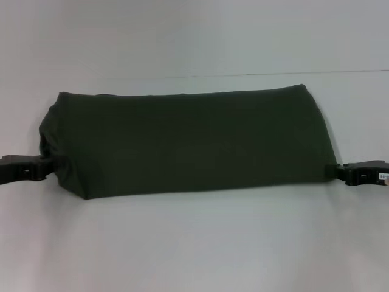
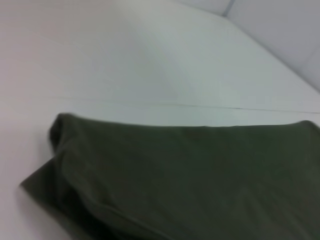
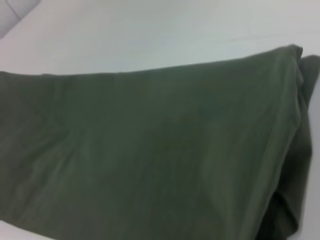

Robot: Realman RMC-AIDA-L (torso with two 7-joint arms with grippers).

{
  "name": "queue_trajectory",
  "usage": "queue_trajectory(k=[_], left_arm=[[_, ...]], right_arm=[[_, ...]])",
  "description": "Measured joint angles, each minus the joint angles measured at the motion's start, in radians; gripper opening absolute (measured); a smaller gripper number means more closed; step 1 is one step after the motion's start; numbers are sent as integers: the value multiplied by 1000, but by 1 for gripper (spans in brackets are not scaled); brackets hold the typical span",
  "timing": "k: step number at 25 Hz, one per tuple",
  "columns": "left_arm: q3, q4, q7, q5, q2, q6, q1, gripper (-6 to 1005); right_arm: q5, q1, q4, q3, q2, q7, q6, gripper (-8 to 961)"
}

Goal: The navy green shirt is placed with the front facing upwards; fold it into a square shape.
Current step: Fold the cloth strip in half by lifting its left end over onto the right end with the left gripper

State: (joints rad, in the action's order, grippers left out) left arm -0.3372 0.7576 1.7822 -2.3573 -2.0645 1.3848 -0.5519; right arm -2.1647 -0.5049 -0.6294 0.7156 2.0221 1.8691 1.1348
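Note:
The navy green shirt [image 1: 188,143] lies across the white table [image 1: 194,243] as a wide folded band, with only plain green cloth facing up. My left gripper [image 1: 47,165] is at the band's left end, where the fabric bunches around its tips. At the band's near right corner my right gripper [image 1: 335,172] holds the cloth, which is drawn out toward it. Both look shut on the fabric. The left wrist view shows the shirt [image 2: 190,180] with layered fold edges. The right wrist view shows the shirt [image 3: 150,150] with a doubled edge.
A thin seam [image 1: 285,74] runs across the table behind the shirt. Bare white surface [image 1: 194,36] lies beyond the seam and in front of the shirt. Nothing else stands on the table.

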Motion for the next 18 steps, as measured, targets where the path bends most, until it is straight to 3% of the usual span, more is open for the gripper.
queue_trajectory(k=[10,18], left_arm=[[4,31,-14,-4,0,93,21,26],[4,91,-30,-8,-11,236,90,26]], right_arm=[[6,83,-138,-15,31,-18,100,13],[4,168,-187,-53,46,-89,209,14]])
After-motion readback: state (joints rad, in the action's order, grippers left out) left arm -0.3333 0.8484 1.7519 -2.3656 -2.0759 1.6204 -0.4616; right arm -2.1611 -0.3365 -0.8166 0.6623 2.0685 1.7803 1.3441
